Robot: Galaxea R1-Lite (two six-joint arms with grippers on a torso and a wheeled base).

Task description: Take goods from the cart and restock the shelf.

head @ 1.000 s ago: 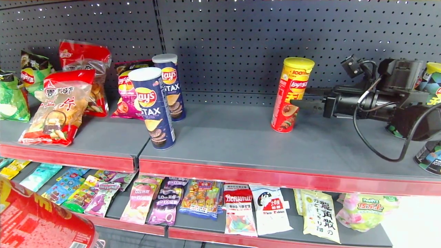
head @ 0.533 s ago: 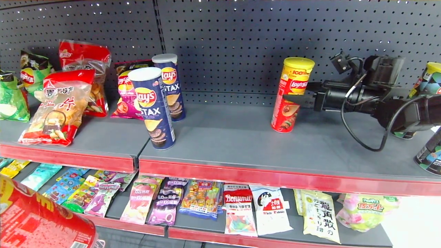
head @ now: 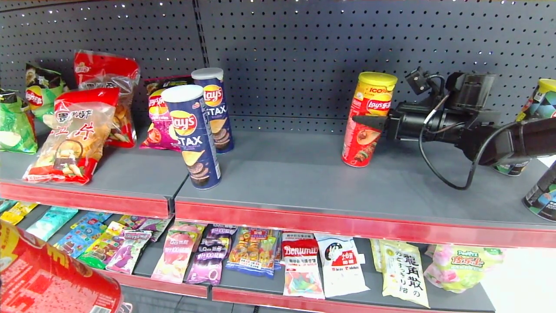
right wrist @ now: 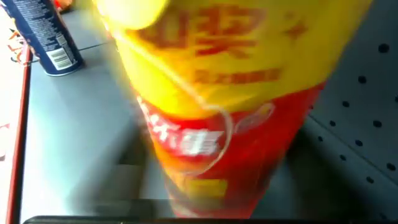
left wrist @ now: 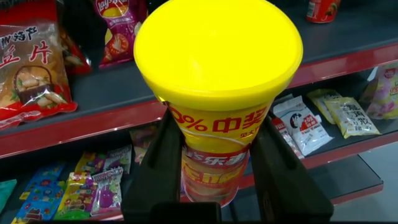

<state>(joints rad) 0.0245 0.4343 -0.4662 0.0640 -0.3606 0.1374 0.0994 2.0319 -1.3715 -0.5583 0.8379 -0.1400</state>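
Note:
A red chips can with a yellow lid (head: 367, 119) stands on the upper shelf (head: 295, 178), leaning slightly. My right gripper (head: 369, 121) comes in from the right and is shut on the can's middle, one finger across its front. The right wrist view shows that can (right wrist: 230, 118) very close. My left gripper (left wrist: 217, 162) is shut on a second red can with a yellow lid (left wrist: 217, 56), held in the air in front of the shelves. That can's red body (head: 47, 278) shows at the lower left of the head view.
Two blue chips cans (head: 193, 134) stand left of centre on the upper shelf, snack bags (head: 74, 134) further left. More cans (head: 541, 104) stand at the far right. Candy packets (head: 256, 252) line the lower shelf. Bare shelf lies between the blue cans and the red can.
My right arm has swung left around the red can. The can has hardly moved, showing the same part of its label. The left can barely moved.

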